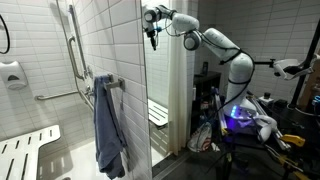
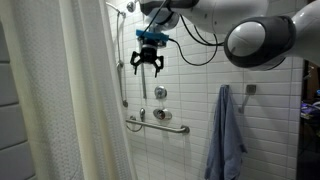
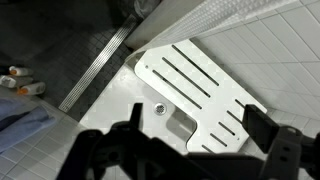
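**Open fingers high in a shower stall, with a fold-down seat far beneath them**

The black fingers [image 3: 270, 140], closest to the wrist camera, are spread as wide as they go and hold only air. In an exterior view they hang near the chrome upright shower rail [image 2: 122, 60] without touching it. The white slatted plastic shower seat [image 3: 195, 85] lies straight below them and well apart, its long axis running from upper left to lower right in the wrist view. The robot's single arm is the only one that can reach it. Counted: one seat, one round floor drain [image 3: 160, 108] just beside it, one long grated drain channel [image 3: 95, 65], what look like three small bottles [image 3: 20, 80], and one blue towel [image 2: 228, 135] hanging lower, off to the side.
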Controlling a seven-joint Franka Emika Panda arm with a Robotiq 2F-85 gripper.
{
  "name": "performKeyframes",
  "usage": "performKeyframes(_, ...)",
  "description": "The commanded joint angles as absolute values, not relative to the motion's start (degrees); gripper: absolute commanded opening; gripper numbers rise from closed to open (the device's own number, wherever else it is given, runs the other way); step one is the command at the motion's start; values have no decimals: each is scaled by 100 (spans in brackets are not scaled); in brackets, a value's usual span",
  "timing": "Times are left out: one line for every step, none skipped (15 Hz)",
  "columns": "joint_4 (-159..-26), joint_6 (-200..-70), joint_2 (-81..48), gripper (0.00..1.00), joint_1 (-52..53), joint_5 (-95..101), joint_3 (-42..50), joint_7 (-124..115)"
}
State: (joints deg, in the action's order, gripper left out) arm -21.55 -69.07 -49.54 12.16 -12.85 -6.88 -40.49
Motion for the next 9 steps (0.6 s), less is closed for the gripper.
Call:
performKeyframes(-2007, -6842, -5037, 100, 1215, -1275, -699, -4061)
performKeyframes(-2008, -6844, -5036, 100, 1215, -1275, -700, -4061)
performKeyframes(-2009, -6845, -5036, 100, 1215, -1275, -701, -4060)
performKeyframes(-2010, -6846, -5034, 100, 1216, -1276, -703, -4060)
performKeyframes(-2009, -6846, -5035, 100, 1216, -1276, -705, -4060)
performKeyframes(-2010, -6906, -5079, 100, 1228, -1314, -731, -4092)
performKeyframes(-2012, -6974, -5134, 100, 1226, -1396, -791, -4112)
performKeyframes(-2025, -6990, -5166, 100, 1220, -1450, -835, -4159)
performKeyframes(-2016, -7048, -5217, 100, 1224, -1512, -892, -4171)
